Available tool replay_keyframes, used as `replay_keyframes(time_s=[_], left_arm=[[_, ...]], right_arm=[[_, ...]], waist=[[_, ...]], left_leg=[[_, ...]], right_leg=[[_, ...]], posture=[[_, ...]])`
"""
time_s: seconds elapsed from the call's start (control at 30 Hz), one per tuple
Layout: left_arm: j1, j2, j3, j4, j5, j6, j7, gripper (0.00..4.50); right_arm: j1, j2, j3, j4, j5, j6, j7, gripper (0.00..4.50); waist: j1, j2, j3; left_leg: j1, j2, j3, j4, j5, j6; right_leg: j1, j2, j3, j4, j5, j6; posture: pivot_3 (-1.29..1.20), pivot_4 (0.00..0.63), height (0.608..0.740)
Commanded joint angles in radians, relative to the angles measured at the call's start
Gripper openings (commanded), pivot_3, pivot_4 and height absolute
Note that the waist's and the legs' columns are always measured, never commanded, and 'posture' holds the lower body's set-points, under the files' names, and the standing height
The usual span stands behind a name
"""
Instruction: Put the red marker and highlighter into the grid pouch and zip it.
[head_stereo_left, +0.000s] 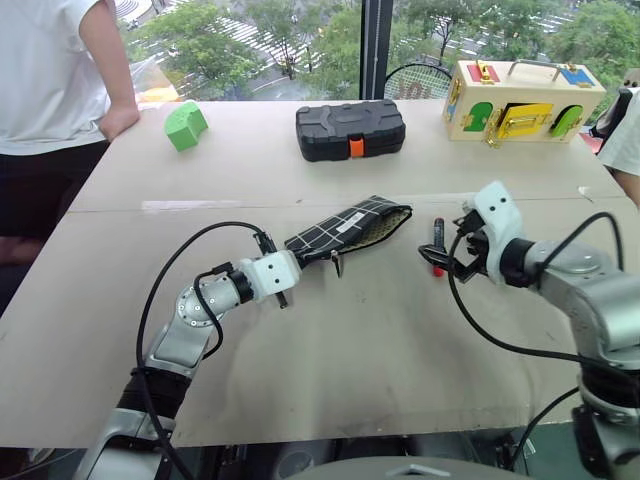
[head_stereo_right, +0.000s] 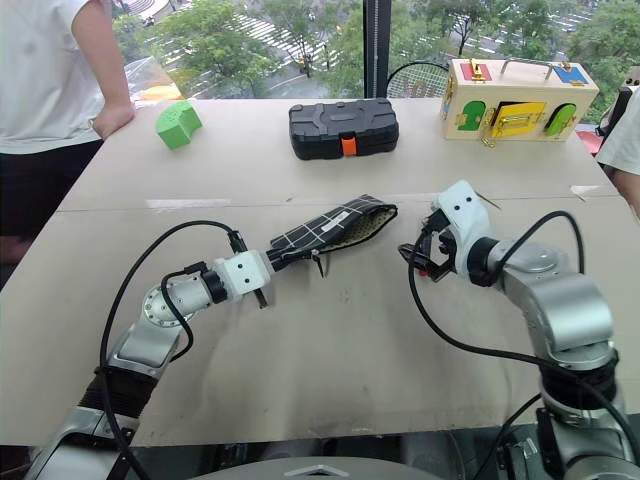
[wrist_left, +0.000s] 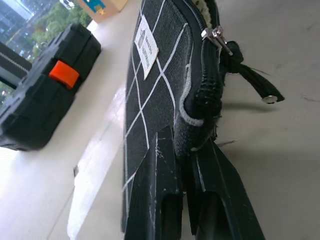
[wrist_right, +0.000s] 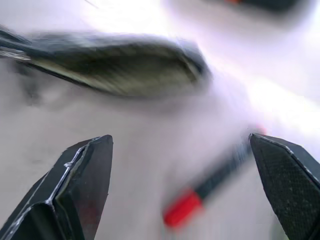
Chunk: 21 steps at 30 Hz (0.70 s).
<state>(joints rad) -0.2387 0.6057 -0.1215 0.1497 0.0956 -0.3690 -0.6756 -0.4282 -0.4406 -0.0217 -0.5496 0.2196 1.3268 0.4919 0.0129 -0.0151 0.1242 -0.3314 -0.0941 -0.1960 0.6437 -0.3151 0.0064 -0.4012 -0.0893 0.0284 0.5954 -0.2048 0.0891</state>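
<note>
The grid pouch (head_stereo_left: 348, 228) lies near the middle of the desk (head_stereo_left: 330, 370), its mouth gaping toward the right edge, its other end pinched by the left hand (head_stereo_left: 300, 262), whose fingers (wrist_left: 165, 200) press together on the fabric beside the zipper cord (wrist_left: 250, 82); the red marker (head_stereo_left: 437, 246) lies on the desk just right of the open mouth, apart from it; the right hand (head_stereo_right: 425, 258) hovers over the marker with fingers (wrist_right: 82, 185) spread wide, holding nothing; toward the far edge sit a black hard case with an orange latch (head_stereo_left: 350, 129), a green block (head_stereo_left: 185, 125) and a wooden latch box (head_stereo_left: 520, 101); a person (head_stereo_left: 55, 70) stands at the far left corner.
</note>
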Motion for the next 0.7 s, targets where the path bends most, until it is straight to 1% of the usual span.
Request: replay_keyframes(time_s=[0.03,0.1,0.17,0.2,0.27,0.37,0.43,0.5,0.57,0.7], left_arm=[[0.004,0.014,0.031,0.008,-0.005,-0.042,0.02,0.0],[0.011,0.018,0.032,0.017,-0.006,-0.056,0.022,0.0],[0.016,0.02,0.033,0.027,-0.006,-0.071,0.025,0.0],[0.017,0.02,0.031,0.036,-0.004,-0.081,0.028,0.0],[0.018,0.019,0.029,0.047,-0.003,-0.095,0.032,0.0],[0.02,0.01,0.025,0.054,-0.02,-0.104,0.029,0.0],[0.024,0.004,0.018,0.05,-0.03,-0.105,0.02,0.0],[0.025,0.001,0.007,0.048,-0.031,-0.114,0.011,0.0],[0.026,-0.006,0.003,0.063,-0.04,-0.124,0.005,0.0],[0.016,-0.012,-0.011,0.111,-0.042,-0.176,-0.016,0.0]], right_arm=[[-0.006,0.115,-0.016,0.104,-0.085,-0.005,-0.19,4.43],[-0.032,0.201,-0.058,0.188,-0.106,-0.043,-0.268,4.43],[-0.053,0.238,-0.068,0.252,-0.12,-0.067,-0.31,4.43],[-0.059,0.249,-0.072,0.285,-0.135,-0.085,-0.338,4.2],[-0.058,0.246,-0.059,0.332,-0.152,-0.114,-0.364,3.59],[-0.035,0.228,-0.031,0.353,-0.17,-0.16,-0.382,2.13],[-0.017,0.211,-0.013,0.323,-0.156,-0.171,-0.357,1.19],[0.011,0.167,0.023,0.273,-0.141,-0.189,-0.309,0.38],[0.049,0.077,0.072,0.194,-0.114,-0.222,-0.218,0.31],[0.078,-0.223,0.199,0.037,-0.098,-0.369,0.039,0.31]], waist=[[0.0,0.0,0.0],[-0.001,0.001,0.0],[-0.001,0.001,0.001],[-0.001,0.001,0.001],[0.001,0.001,0.0],[0.0,0.001,0.0],[0.001,0.001,0.0],[0.003,0.001,0.0],[0.002,0.001,0.0],[-0.005,0.004,0.001]], left_leg=[[0.0,0.0,0.0,0.0,0.0,0.0],[0.0,0.0,0.001,0.0,0.0,0.0],[0.0,0.0,0.001,0.0,0.0,0.0],[0.0,0.0,0.001,0.0,0.0,0.0],[0.0,0.0,0.001,0.0,0.0,0.0],[0.0,-0.001,0.001,0.0,0.0,0.0],[0.0,-0.001,0.001,0.0,0.0,0.0],[0.0,-0.001,0.0,0.0,0.0,0.0],[0.0,-0.001,0.0,0.0,0.0,0.0],[-0.001,-0.002,0.0,0.0,0.0,0.0]], right_leg=[[0.0,0.0,0.0,0.0,0.0,0.0],[-0.001,0.0,0.001,0.001,0.0,0.0],[-0.001,0.0,0.001,0.0,0.0,0.0],[-0.001,0.0,0.001,0.0,0.0,0.0],[-0.001,0.0,0.001,0.0,0.0,0.0],[-0.001,0.0,0.001,0.0,0.0,0.0],[-0.001,0.0,0.001,0.0,0.0,0.0],[-0.001,0.0,0.001,0.0,0.0,0.0],[-0.001,0.0,0.0,0.0,0.0,0.0],[0.0,-0.001,0.0,-0.002,0.0,0.0]], posture=[[0.0,0.15,0.74],[0.0,0.15,0.74],[0.0,0.15,0.74],[0.0,0.15,0.74],[0.0,0.15,0.74],[0.0,0.15,0.74],[0.0,0.15,0.74],[0.0,0.15,0.74],[0.0,0.15,0.74],[0.0,0.15,0.74]])
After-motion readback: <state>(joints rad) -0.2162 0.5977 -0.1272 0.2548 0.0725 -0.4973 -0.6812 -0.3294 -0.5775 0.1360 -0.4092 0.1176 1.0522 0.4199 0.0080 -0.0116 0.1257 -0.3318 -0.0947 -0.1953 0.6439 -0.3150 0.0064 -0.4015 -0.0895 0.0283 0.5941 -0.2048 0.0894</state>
